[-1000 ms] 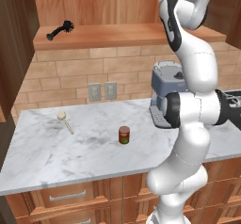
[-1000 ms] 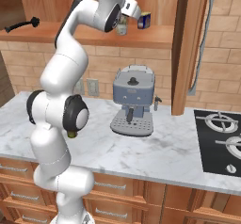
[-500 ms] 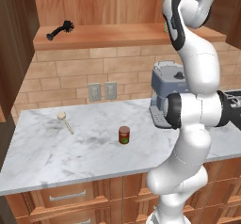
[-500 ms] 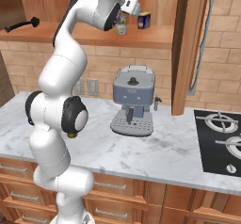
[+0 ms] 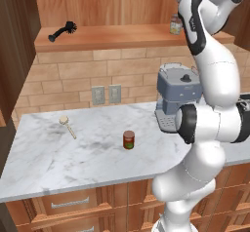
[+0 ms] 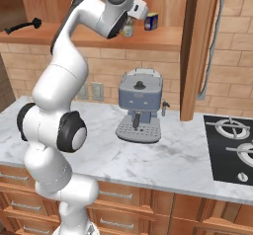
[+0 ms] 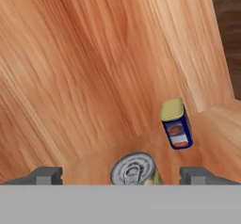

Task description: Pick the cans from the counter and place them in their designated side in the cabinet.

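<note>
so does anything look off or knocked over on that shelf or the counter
Nothing stands out. The silver can stands upright on the cabinet shelf beside the blue can, with the open jaws clear on either side. The dark red can stands upright on the counter.

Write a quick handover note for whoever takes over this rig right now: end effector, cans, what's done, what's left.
End effector: open, holding nothing, up at the cabinet shelf with its fingertips either side of the silver can.
Silver can: upright on the shelf, at the right end, beside the blue can.
Dark red can: upright on the counter, not yet picked.
Done: silver can placed and released.
Left: back the arm away, fetch the dark red can, place it in the cabinet.
</note>
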Motion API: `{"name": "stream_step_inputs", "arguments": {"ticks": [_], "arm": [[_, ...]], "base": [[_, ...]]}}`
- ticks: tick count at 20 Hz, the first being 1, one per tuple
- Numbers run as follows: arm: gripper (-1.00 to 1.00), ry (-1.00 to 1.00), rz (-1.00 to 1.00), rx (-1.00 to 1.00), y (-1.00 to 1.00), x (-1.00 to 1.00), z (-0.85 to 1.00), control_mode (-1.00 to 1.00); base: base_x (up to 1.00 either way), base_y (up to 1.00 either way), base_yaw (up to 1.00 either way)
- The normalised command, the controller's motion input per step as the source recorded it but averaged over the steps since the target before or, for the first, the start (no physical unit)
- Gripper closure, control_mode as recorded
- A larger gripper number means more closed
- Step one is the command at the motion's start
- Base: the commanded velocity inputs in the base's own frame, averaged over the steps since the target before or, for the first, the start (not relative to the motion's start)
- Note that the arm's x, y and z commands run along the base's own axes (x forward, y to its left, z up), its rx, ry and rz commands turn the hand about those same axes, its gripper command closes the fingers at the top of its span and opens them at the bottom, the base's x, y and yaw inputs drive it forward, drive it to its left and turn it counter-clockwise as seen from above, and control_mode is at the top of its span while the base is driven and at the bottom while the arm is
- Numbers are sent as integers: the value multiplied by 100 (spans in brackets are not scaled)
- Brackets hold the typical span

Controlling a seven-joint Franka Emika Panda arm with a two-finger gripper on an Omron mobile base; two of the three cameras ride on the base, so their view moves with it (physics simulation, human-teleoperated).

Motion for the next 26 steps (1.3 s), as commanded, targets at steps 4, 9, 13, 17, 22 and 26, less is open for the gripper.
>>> {"name": "stream_step_inputs", "arguments": {"ticks": [4, 9, 13, 17, 22, 26], "arm": [[-100, -10, 5, 2, 3, -40, 0, -100], [-100, -9, 4, 0, 9, -39, 0, -100], [-100, -8, 4, 0, 14, -40, 0, -100], [-100, -3, 4, 0, 13, -37, 0, -100], [-100, 0, 4, 0, 9, -39, 0, -100], [-100, 5, 5, 0, 1, -43, 0, -100]], "base": [[0, 0, 0], [0, 0, 0], [0, 0, 0], [0, 0, 0], [0, 0, 0], [0, 0, 0]]}}
